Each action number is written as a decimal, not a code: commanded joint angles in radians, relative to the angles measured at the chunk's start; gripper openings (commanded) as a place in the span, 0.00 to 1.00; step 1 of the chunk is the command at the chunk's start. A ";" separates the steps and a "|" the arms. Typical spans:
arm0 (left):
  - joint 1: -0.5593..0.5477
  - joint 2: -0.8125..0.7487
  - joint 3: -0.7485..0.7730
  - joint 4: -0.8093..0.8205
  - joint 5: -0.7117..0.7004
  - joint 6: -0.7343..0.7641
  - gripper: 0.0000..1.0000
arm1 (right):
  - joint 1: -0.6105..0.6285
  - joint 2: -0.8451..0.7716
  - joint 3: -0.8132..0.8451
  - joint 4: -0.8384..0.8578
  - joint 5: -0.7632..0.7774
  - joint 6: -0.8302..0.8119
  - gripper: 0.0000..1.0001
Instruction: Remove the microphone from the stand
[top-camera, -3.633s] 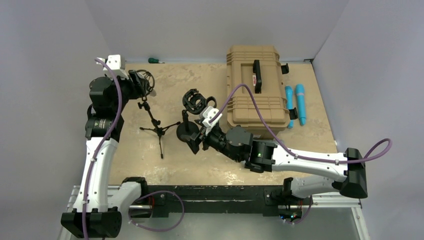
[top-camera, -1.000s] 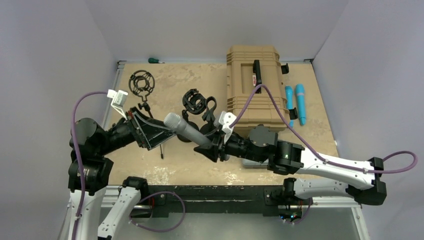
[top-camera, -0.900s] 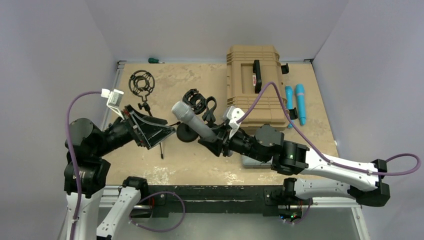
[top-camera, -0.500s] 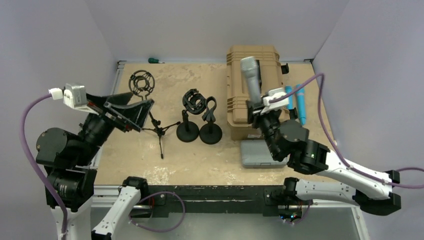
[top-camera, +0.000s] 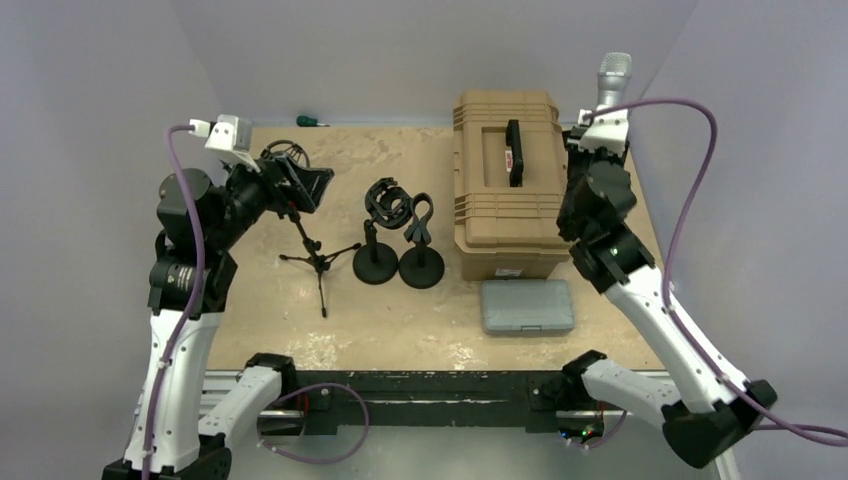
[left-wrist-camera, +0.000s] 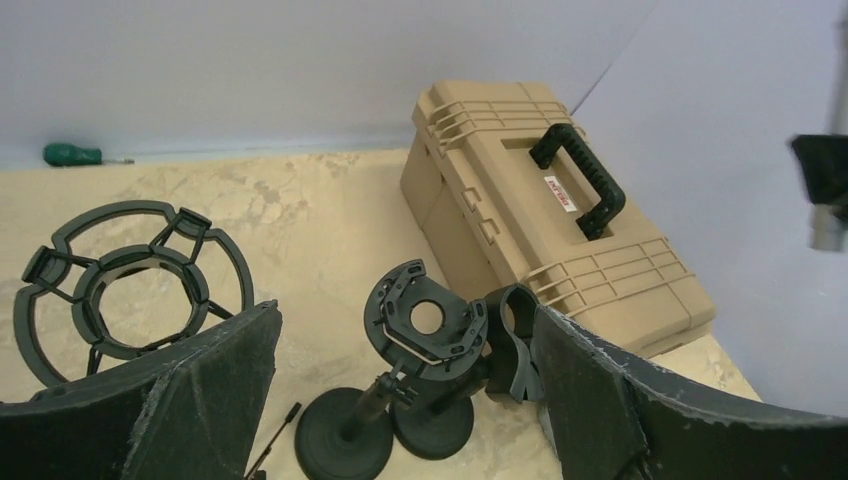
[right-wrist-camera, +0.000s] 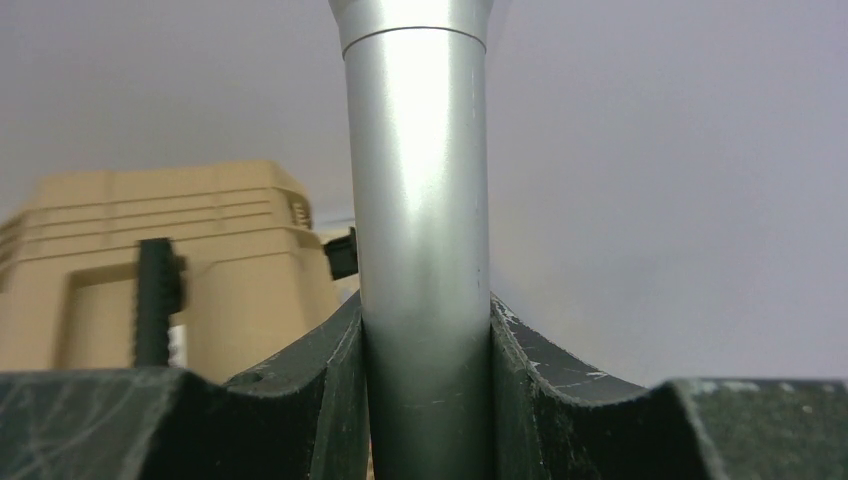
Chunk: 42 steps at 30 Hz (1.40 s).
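Right tool (right-wrist-camera: 424, 360) clenched on the microphone (top-camera: 612, 78) barrel, held upright and high beyond the tan case (top-camera: 506, 180), well apart from the tripod stand (top-camera: 318, 258). Left tool (top-camera: 305, 185) released, jaws wide beside the empty shock mount (left-wrist-camera: 130, 290). Recommendation: grip the smooth barrel firmly and lower it onto bare worktop (top-camera: 400, 320) before release.

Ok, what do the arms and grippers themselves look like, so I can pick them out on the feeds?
The left arm and right arm have white links, black joints and a purple cable each. A white camera block sits at each wrist. The left gripper and right gripper are black, with broad, scuffed, rough-edged fingers.
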 joint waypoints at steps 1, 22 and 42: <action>0.005 -0.104 -0.005 0.113 0.035 0.063 0.94 | -0.212 0.121 0.061 0.039 -0.243 0.019 0.00; 0.005 -0.139 -0.028 0.173 0.146 -0.008 0.93 | -0.689 0.635 -0.030 0.157 -0.272 0.179 0.00; 0.160 -0.087 -0.080 0.314 0.292 -0.159 0.91 | -0.795 0.887 0.013 0.213 -0.522 0.122 0.00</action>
